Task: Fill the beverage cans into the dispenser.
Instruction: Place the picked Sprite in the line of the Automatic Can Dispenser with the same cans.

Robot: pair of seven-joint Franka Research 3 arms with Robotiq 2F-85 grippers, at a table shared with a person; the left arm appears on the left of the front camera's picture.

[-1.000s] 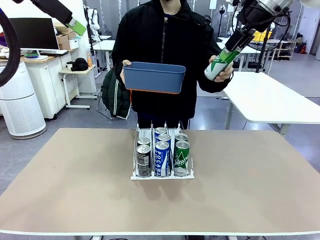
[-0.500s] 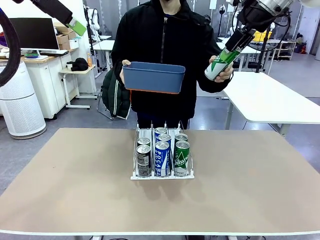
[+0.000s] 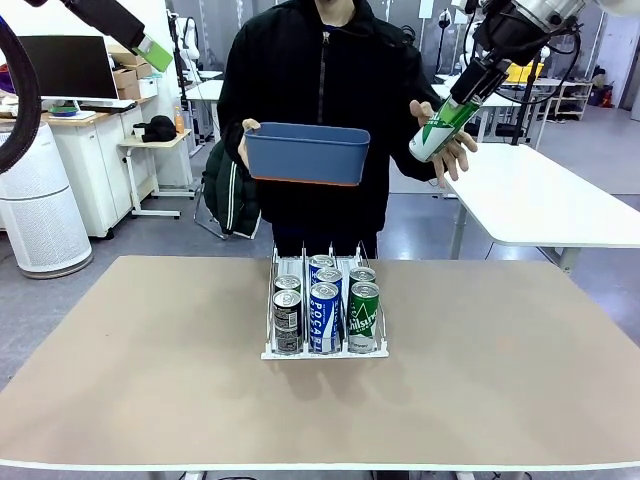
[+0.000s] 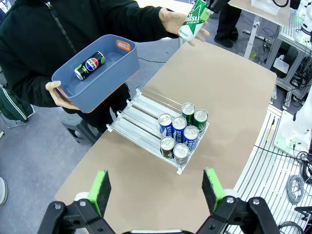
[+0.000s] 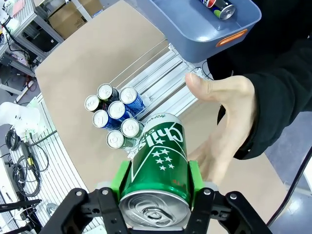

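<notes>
My right gripper (image 3: 460, 103) is shut on a green can (image 3: 438, 132), held tilted high above the table's far right. The same green can (image 5: 159, 168) sits between its green pads. The person's hand (image 3: 452, 150) is spread open right behind the can. The white dispenser (image 3: 273, 300) stands mid-table with several cans (image 3: 325, 305) at its front: dark, blue and green, two per lane but three in the middle one. My left gripper (image 4: 156, 190) hangs open high over the near left, nothing between its fingers. The person's other hand holds a blue tub (image 3: 307, 153) with one dark can (image 4: 90, 64) in it.
The back halves of the dispenser lanes (image 4: 141, 109) are bare. The person stands at the far edge behind the dispenser. Brown tabletop (image 3: 480, 380) lies free on both sides of the rack. A white table (image 3: 540, 200) stands beyond at the right.
The person's fingers have opened away from the green can, which stays in my right gripper. Neither arm has visibly moved.
</notes>
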